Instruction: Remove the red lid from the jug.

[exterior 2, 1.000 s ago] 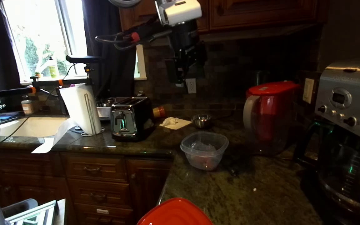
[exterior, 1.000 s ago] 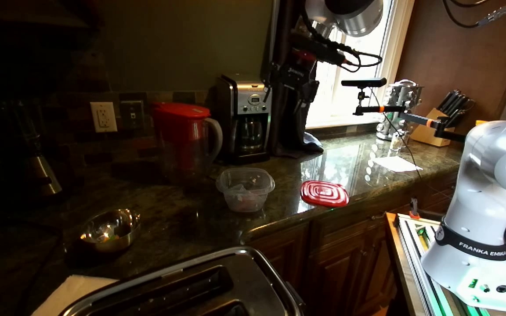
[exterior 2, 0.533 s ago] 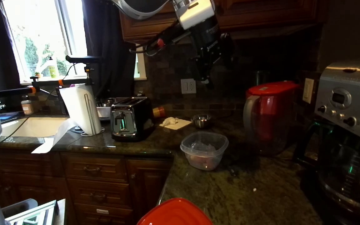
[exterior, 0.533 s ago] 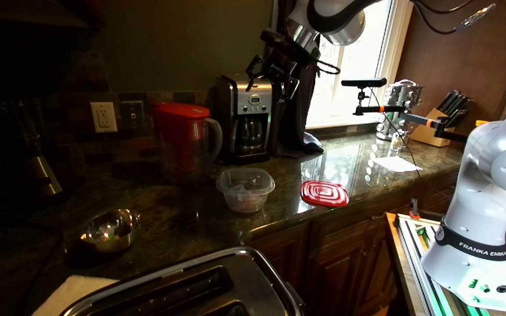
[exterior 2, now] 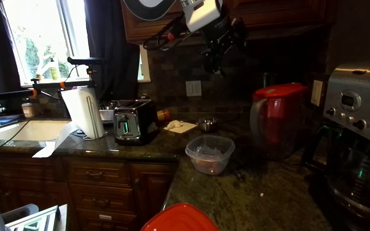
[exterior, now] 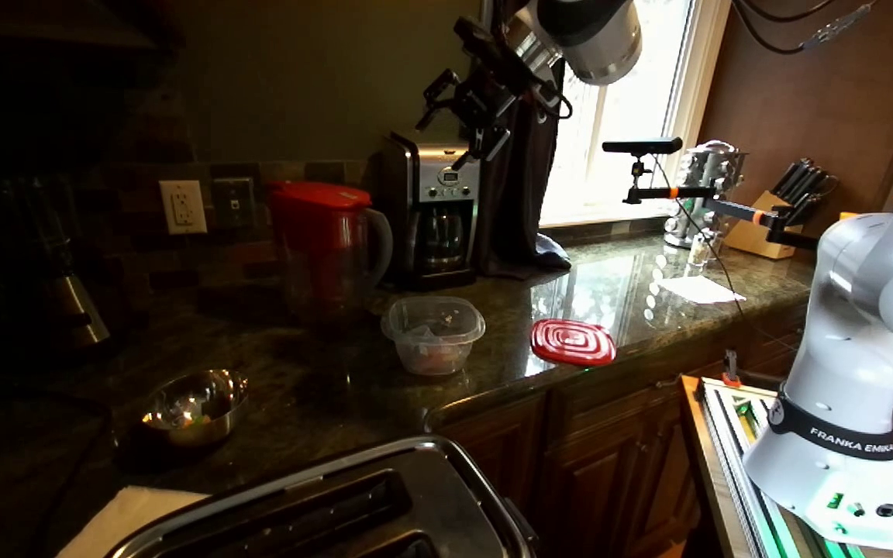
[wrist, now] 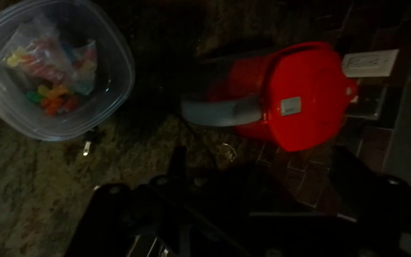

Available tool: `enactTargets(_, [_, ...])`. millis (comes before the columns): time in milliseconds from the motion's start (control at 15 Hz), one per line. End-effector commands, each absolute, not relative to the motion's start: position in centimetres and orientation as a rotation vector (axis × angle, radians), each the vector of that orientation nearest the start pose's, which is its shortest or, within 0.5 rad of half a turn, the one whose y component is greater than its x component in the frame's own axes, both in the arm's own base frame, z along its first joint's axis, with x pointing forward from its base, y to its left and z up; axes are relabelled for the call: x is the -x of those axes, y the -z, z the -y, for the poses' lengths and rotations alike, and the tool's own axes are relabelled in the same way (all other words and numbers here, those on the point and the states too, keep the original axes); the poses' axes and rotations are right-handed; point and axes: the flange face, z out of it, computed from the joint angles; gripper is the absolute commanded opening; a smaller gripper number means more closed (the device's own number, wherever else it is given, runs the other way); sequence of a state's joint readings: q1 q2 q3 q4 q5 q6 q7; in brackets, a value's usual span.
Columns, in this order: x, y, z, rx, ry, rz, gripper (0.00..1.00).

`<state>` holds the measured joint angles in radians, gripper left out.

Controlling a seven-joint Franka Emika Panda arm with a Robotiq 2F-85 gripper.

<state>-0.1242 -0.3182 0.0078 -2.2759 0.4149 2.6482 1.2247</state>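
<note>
The jug (exterior: 338,263) stands upright on the counter by the wall, with a translucent lower body and grey handle. The red lid (exterior: 322,195) sits on its top. Both exterior views show the jug (exterior 2: 276,125) and the red lid (exterior 2: 279,90). In the wrist view the lid (wrist: 309,96) is seen from above, with a grey label, and the jug's handle (wrist: 223,111) points left. My gripper (exterior: 442,142) is open and empty, tilted, in the air above the coffee maker's front in that exterior view. In the wrist view the gripper (wrist: 259,153) has its dark fingers spread, apart from the lid.
A clear tub (exterior: 432,341) with bagged candy stands in front of the jug. The coffee maker (exterior: 435,209) is beside the jug. A red spiral-patterned disc (exterior: 573,342), a metal bowl (exterior: 197,407) and a toaster (exterior: 338,504) are on the counter. Cabinets (exterior 2: 278,12) hang overhead.
My gripper has moved toward the jug's side and risen a little. It has tilted from pointing down to a slant. The jug and its lid have not moved.
</note>
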Motion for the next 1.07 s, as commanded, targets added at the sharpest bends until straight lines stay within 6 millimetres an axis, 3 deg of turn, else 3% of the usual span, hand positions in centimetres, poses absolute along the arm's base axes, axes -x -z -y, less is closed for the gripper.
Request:
enactTargets(0, [-49.5,-56.0,6.9,1.554,0.515,-1.682,1.00])
enactTargets(267, [-49.4,-55.1,3.9,1.644,0.559,-1.437,1.00])
enactTargets(400, [-50.2,-53.3,4.3,1.694,0.555,-1.427,1.00])
enactTargets(467, [-50.7,-52.0,4.9,1.707,0.532,-1.509,1.00])
enactTargets(533, [-50.2,-54.0,4.0,1.683,0.549,-1.450,1.00])
enactTargets(867, [-51.0,-51.2,5.9,1.682,0.627,-1.494,1.00])
enactTargets(1000, [-51.1,-51.8,6.5,1.667,0.693,-1.437,1.00])
